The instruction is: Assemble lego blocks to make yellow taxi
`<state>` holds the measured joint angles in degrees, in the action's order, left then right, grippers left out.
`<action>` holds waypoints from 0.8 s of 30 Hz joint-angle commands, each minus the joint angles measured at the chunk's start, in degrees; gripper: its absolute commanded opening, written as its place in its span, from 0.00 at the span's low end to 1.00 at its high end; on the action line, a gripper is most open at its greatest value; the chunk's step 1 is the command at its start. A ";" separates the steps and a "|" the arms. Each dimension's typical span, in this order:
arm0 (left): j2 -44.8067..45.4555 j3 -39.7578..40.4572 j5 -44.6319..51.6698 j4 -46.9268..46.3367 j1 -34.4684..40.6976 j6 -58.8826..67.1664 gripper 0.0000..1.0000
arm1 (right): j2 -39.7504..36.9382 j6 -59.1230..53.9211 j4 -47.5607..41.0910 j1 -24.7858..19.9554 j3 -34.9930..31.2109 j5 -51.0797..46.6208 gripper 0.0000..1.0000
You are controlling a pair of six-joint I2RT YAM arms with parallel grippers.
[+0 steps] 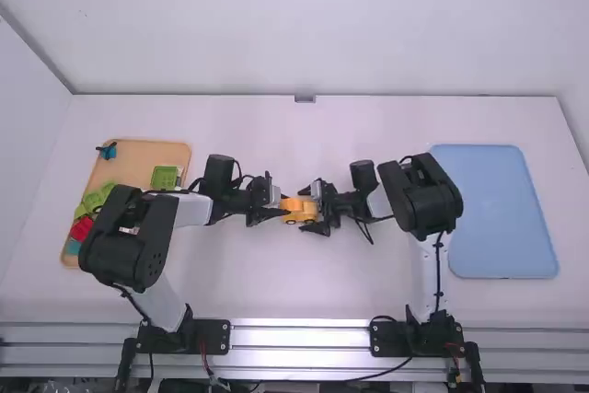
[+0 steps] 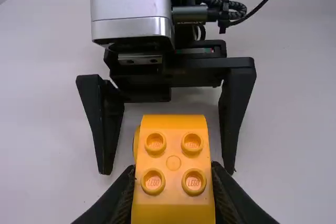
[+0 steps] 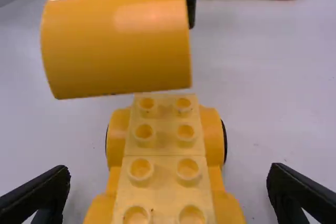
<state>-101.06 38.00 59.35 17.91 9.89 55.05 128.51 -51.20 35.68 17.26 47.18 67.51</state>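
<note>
Apparently at the roof-fitting stage | left gripper point(image 2: 173, 182) clasps a curved yellow block point(image 3: 118, 40) near the wheeled yellow base point(image 3: 165, 156), on the table point(image 1: 304, 287) | right gripper point(image 3: 169, 174) stands wide, astride it | next move likely calls for aligning block over studs point(image 3: 140, 169), then pressing.

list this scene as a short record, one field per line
left gripper: shut on a yellow studded block, at mid-table
right gripper: open, its fingers to either side of the yellow car base
yellow block: over one end of the base, studs up
car base: wheeled, rows of studs on top
assembly: top block not yet seated
left side: wooden tray with green pieces and a red piece
right side: blue tray
</note>
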 commanded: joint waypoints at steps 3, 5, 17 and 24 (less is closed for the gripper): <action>-0.44 0.98 1.22 0.17 0.24 -0.15 0.17 | 0.83 -0.07 -0.11 0.00 0.74 -0.39 0.90; -0.44 0.98 1.18 0.13 0.24 -0.17 0.17 | 0.83 -0.07 -0.09 0.09 0.74 -0.46 0.83; -5.25 1.51 1.70 5.33 1.44 -3.30 0.16 | 0.83 -0.04 -0.13 0.13 0.74 -0.50 0.61; -9.57 5.14 3.19 5.03 2.08 -3.19 0.15 | 0.83 -0.09 -0.09 0.00 0.33 -1.53 0.59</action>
<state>-109.51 41.76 60.45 23.00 11.29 52.29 128.51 -51.33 35.66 17.23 47.18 66.37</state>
